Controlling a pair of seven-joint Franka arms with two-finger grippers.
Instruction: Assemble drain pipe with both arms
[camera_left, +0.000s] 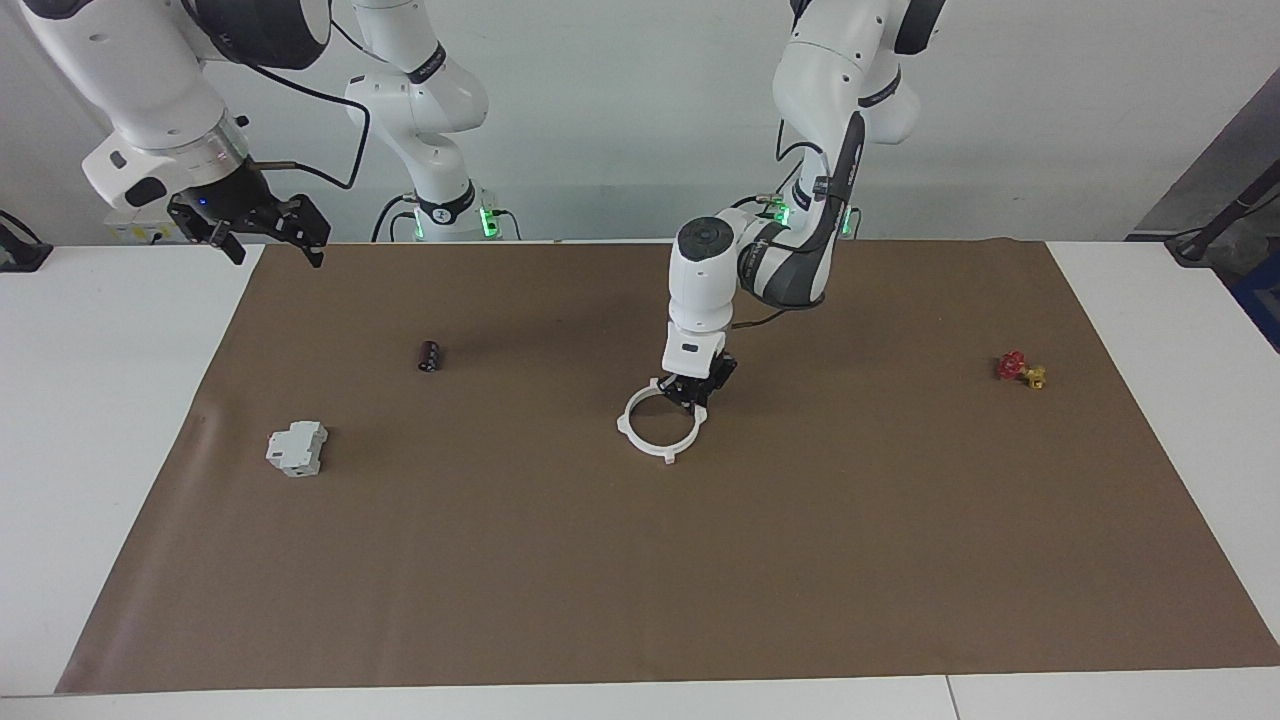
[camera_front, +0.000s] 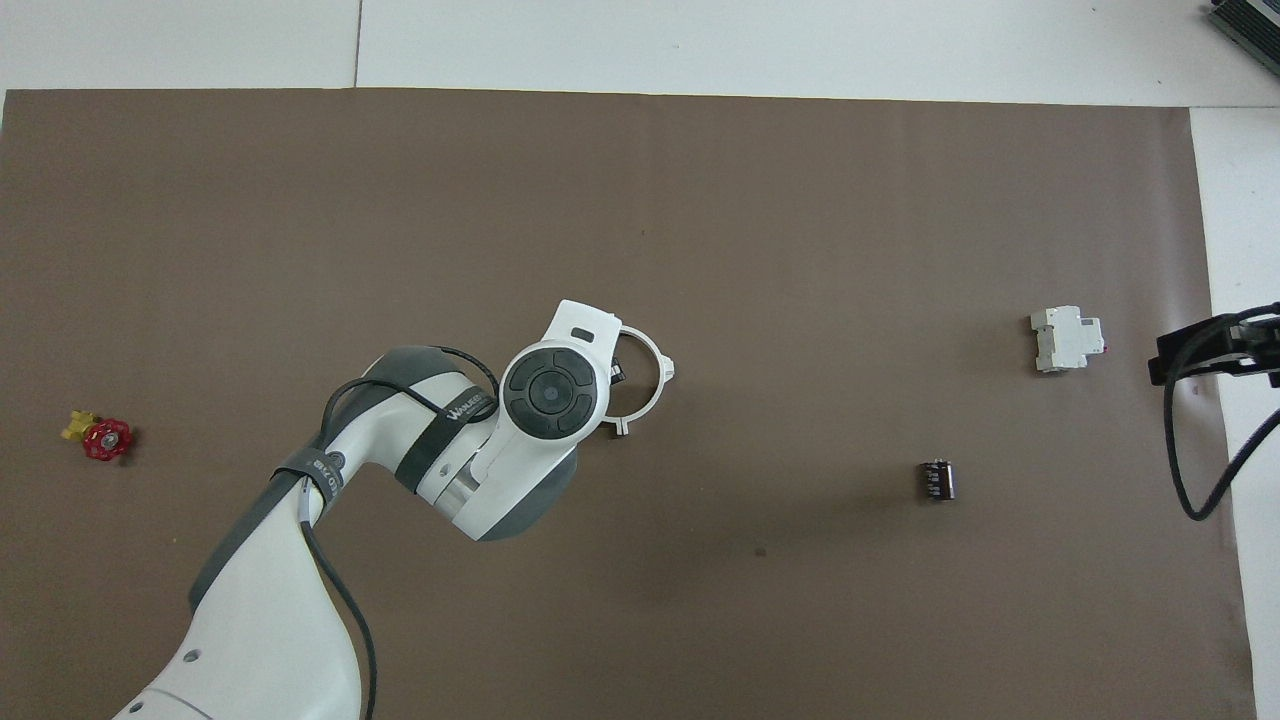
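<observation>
A white ring with small tabs lies flat on a brown mat, near the middle of the table. The left gripper is down at the part of the ring's rim nearest the robots, fingers pointing down; whether they pinch the rim cannot be told. From overhead the left arm's wrist covers much of the ring. The right gripper waits raised over the mat's edge at its own end, fingers spread open. A black cylinder and a grey-white block lie toward the right arm's end. A small red and yellow valve lies toward the left arm's end.
</observation>
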